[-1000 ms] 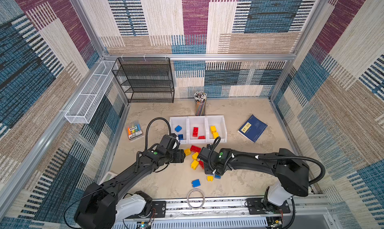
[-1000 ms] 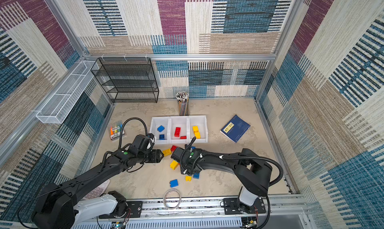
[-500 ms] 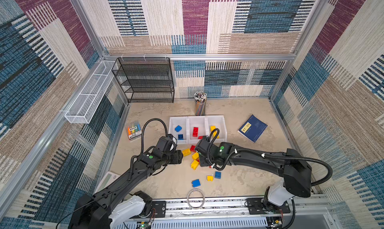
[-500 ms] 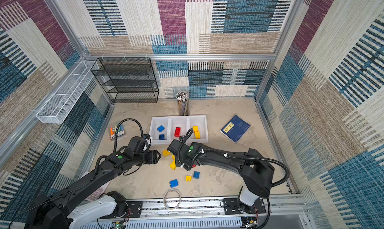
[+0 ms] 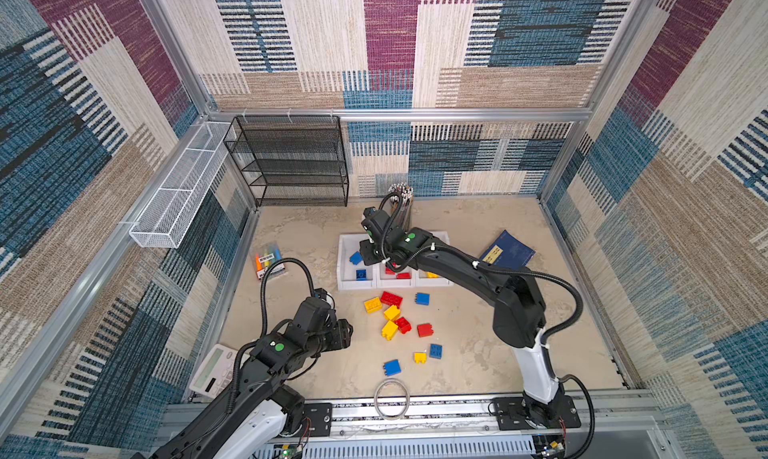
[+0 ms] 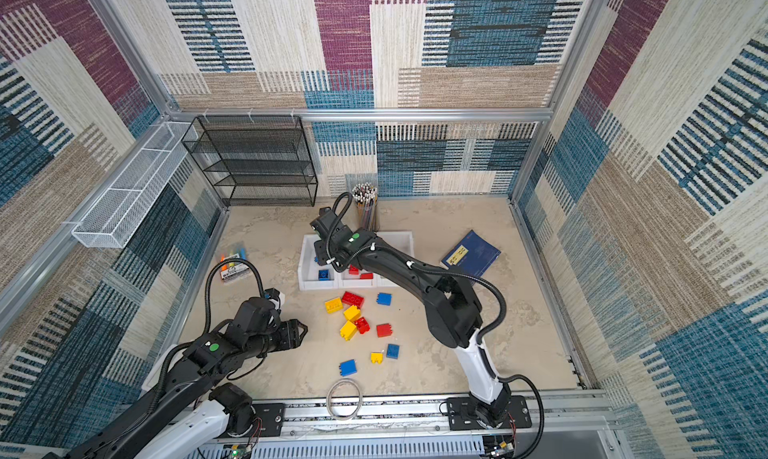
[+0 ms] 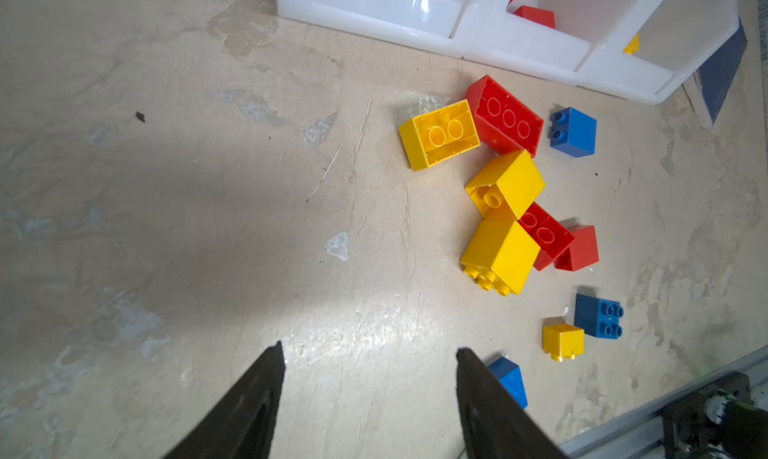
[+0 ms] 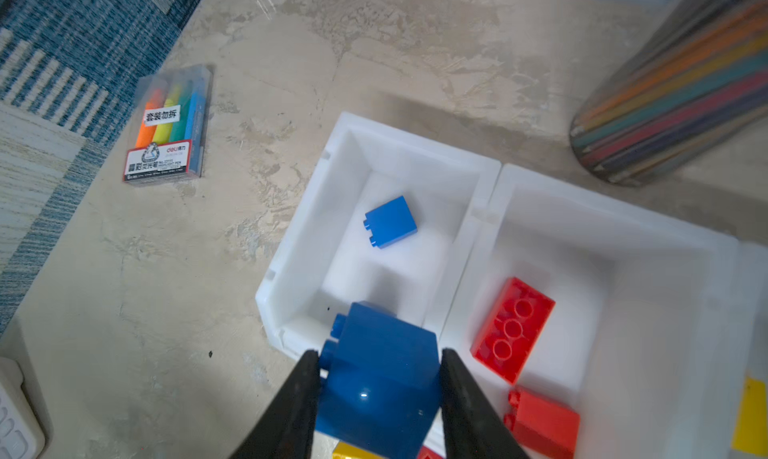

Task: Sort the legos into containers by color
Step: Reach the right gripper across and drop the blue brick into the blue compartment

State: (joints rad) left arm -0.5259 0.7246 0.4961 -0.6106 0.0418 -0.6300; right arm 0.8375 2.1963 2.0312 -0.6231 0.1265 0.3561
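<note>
1. Over the front lip of the end bin (image 8: 316,228), right tool (image 8: 380,355) is clamped on a blue brick (image 8: 382,386), not yet released.
2. Neighbouring bins hold red bricks (image 8: 513,330) and a yellow brick (image 7: 631,45).
3. Ten loose bricks (image 5: 389,329) lie unsorted on the desk (image 5: 316,236).
4. Left tool (image 7: 369,348) hovers near them, jaws apart, empty.

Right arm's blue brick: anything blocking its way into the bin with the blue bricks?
Nothing visible does. The right gripper has its jaws clamped on the held blue brick by the front lip of the open-topped white bin. Of the two loose blue bricks inside, one lies farther back, the other near the front.
</note>
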